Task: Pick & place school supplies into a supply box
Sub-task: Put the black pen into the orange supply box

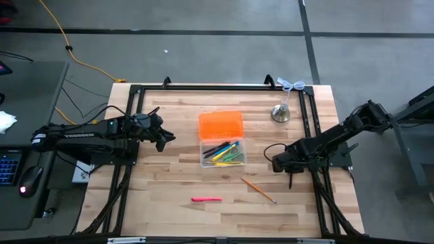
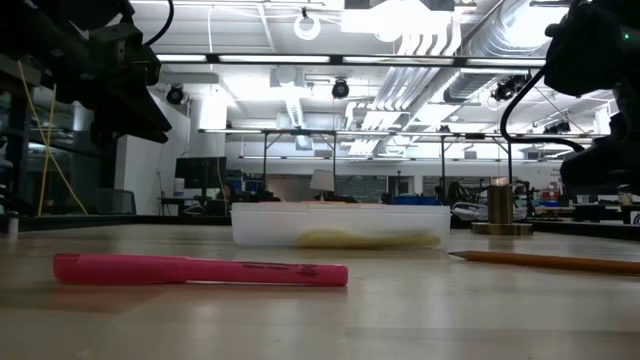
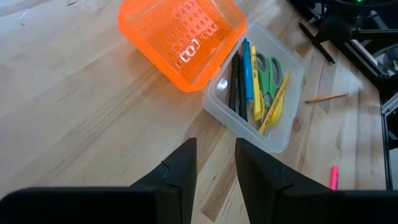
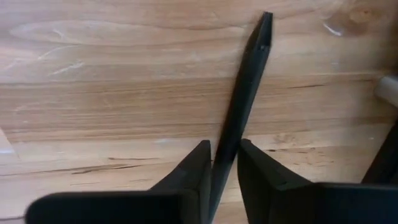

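- The right gripper point(image 1: 290, 177) is low over the table's right side, its fingers point(image 4: 196, 171) pinching a thin black pen point(image 4: 245, 93) that sticks out past the tips, close over the wood.
- The left gripper point(image 1: 165, 139) hangs over the table's left part, off the box's left side; its fingers point(image 3: 183, 165) are slightly spread with nothing between them.
- The box point(image 1: 222, 153) lies mid-table between the two grippers, well apart from the right one. Its orange lid point(image 1: 220, 125) lies open flat on the far side, joined to the clear tray.
- Inside the tray lie yellow and blue markers, dark pens and the green scissors point(image 3: 268, 71), side by side.
- A wooden pencil point(image 1: 258, 190) lies slantwise on the wood just beside the right gripper, between it and the front edge, apart from the box.
- A pink marker point(image 1: 206, 199) lies near the front edge, in front of the box and well left of the right gripper.
- A silver bell point(image 1: 281, 112) stands at the far right, behind the right gripper and right of the lid.
- Bare wood lies between the right gripper and the box.
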